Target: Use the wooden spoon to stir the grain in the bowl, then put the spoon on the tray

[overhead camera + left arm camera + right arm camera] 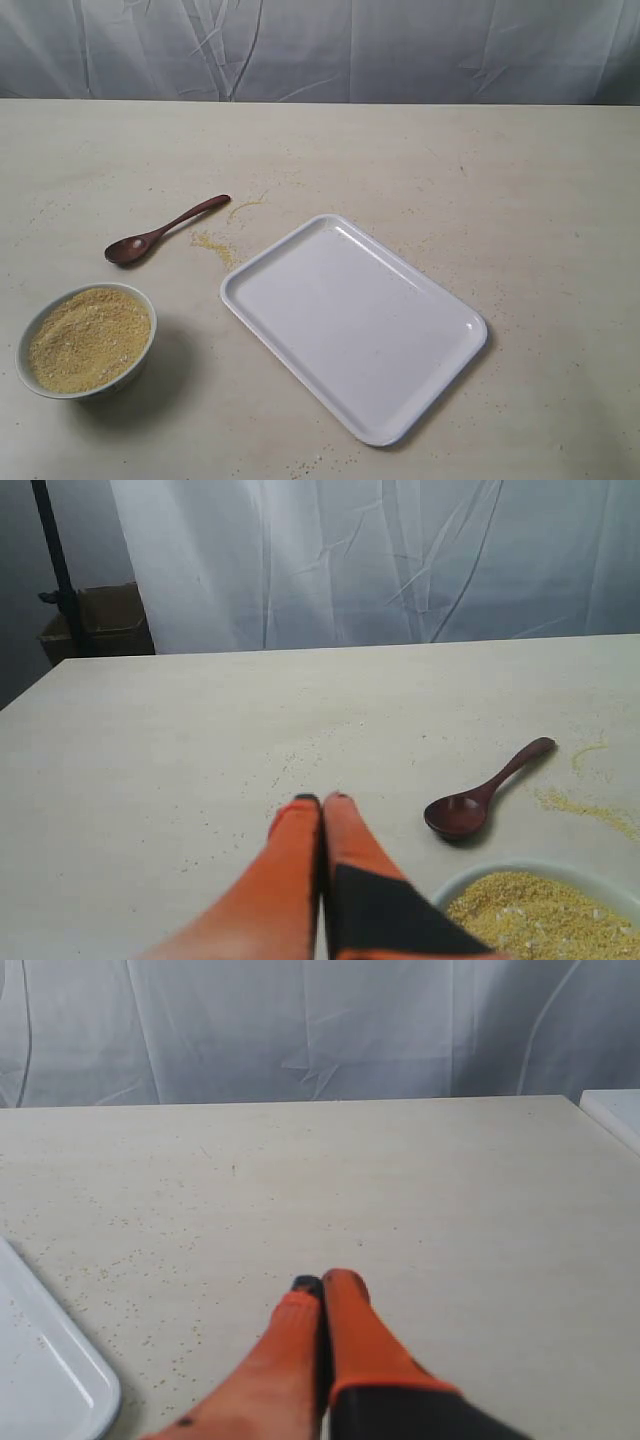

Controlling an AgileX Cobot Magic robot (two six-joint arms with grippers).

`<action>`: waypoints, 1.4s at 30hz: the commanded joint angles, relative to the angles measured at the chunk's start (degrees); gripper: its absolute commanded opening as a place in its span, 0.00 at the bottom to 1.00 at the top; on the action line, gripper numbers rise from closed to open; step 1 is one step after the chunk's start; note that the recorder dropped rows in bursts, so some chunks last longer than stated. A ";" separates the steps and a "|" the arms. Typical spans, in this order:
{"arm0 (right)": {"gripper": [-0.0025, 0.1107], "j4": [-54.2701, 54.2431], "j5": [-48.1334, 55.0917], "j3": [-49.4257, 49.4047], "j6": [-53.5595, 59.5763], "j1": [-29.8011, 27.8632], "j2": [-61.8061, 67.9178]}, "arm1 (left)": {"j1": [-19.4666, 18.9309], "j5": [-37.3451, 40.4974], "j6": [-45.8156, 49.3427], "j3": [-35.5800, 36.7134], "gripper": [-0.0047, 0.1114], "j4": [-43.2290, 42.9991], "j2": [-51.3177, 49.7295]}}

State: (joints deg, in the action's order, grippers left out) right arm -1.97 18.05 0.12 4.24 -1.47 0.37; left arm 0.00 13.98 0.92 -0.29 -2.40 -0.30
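1. While the left end effector [322, 800] and right end effector [325, 1282] stand closed and empty, the wooden spoon [160, 235] lies on the surface [450, 170], left of centre, above the bowl [30, 330].
2. It looks light, stiff, smooth; best gripped mid-handle.
3. No writing or labels can be read.

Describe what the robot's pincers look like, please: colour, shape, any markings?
Both look alike. The left pincer has two long, bright orange fingers tapering to rounded tips, with a black block nearer the wrist. The right pincer matches, with one tip capped black. No cables show.
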 commanded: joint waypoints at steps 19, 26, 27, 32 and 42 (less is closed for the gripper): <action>0.02 0.05 -0.56 -0.12 0.08 0.17 -0.37 | 0.19 -0.68 -0.02 0.29 0.04 -0.05 0.30; 0.02 0.05 -0.56 -0.12 0.08 0.17 -0.37 | 0.19 -8.66 -0.02 0.29 0.04 -0.41 0.30; 0.02 0.05 -0.56 -0.12 0.08 0.17 -0.37 | 0.19 -10.19 -0.02 0.29 0.04 -0.41 0.30; 0.02 0.05 -0.56 -0.12 0.08 0.17 -0.37 | 0.19 -15.23 -0.02 0.29 0.04 -0.04 0.30; 0.02 0.05 -0.66 -0.12 0.08 0.17 -0.37 | 0.19 -24.44 -0.48 0.29 0.04 1.12 0.30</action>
State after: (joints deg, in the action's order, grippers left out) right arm -1.97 18.05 0.12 4.18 -1.47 0.37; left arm 0.00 -7.14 0.81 -0.29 -2.31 -0.30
